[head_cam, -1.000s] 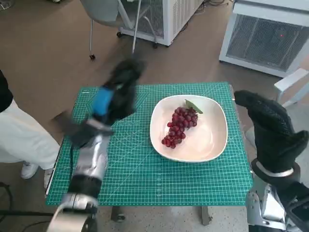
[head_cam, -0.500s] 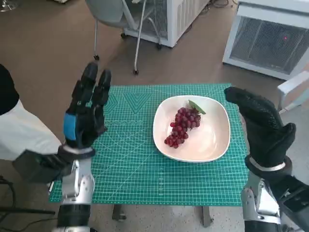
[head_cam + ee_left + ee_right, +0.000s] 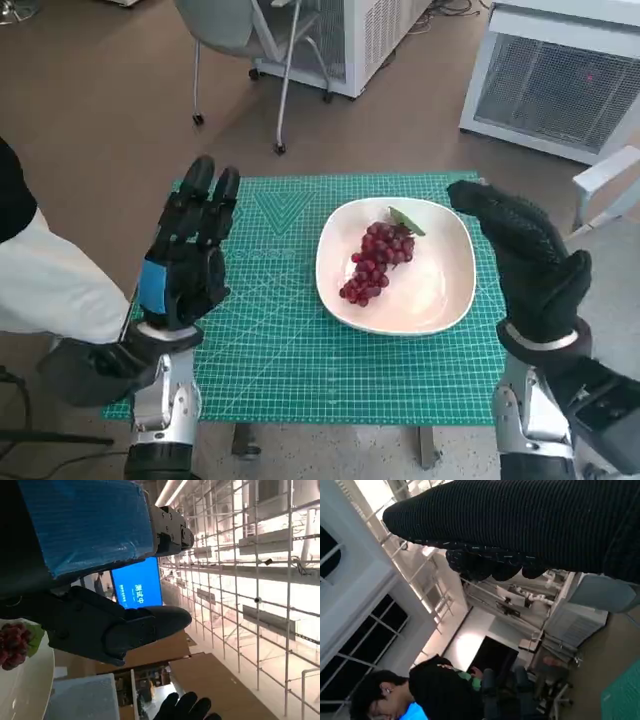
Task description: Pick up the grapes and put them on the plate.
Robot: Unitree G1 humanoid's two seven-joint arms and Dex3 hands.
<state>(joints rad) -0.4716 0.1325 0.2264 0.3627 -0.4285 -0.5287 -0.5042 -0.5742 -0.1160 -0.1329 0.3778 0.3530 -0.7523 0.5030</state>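
The left wrist view's edge crops the plate (image 3: 20, 680) and grapes (image 3: 12, 640).

White Chinese characters, seemingly "测试中", on a blue screen (image 3: 136, 584)

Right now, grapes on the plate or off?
On. The grapes lie inside the white plate on the green mat; left hand and right hand hold nothing.

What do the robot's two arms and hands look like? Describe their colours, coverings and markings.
The left hand is black with blue tape across its back, on a silvery-pale forearm. The right hand wears a black knitted glove with a pale band at the wrist, above a grey-white forearm.
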